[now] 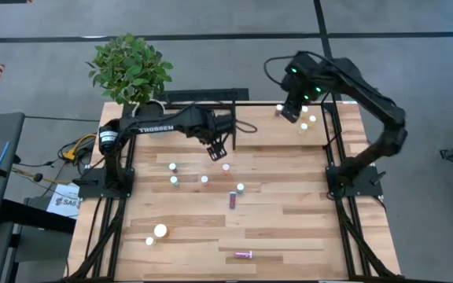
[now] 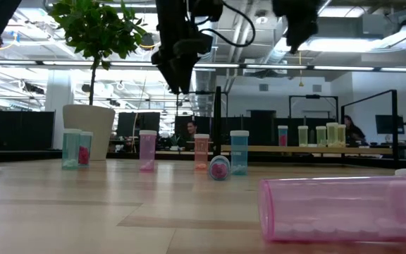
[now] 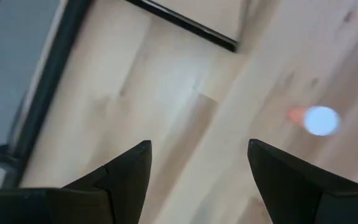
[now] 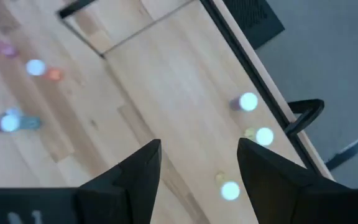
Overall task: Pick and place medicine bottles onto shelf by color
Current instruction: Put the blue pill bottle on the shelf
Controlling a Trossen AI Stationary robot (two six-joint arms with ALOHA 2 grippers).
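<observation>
On the light plank tabletop (image 1: pixel 289 228), small white-capped medicine bottles stand scattered across the middle, most upright with their long axes vertical: a teal pair (image 2: pixel 76 148), a pink one (image 2: pixel 147 150), an orange one (image 2: pixel 201 151) and a blue one (image 2: pixel 239 152) in the low view. Two lie on their sides. A magenta bottle (image 1: pixel 244 255) near the front edge has its long axis running across the table, left to right; in the low view it fills the near right corner (image 2: pixel 344 209). A maroon bottle (image 1: pixel 232 200) by the table's centre lies with its long axis running front to back. At the back right corner, the flat light-wood shelf with a thin black frame (image 1: pixel 333 118) carries a few upright pale bottles (image 1: pixel 304 126).

The left gripper (image 1: pixel 220 149) hangs above the table's middle, behind the upright cluster, its dark fingers (image 3: pixel 126 171) spread wide with nothing between them. The right gripper (image 1: pixel 289 110) hovers over the shelf beside the pale bottles, fingers (image 4: pixel 138 171) parted and empty. A leafy green plant in a white pot (image 1: pixel 130 69) sits at the back left.
</observation>
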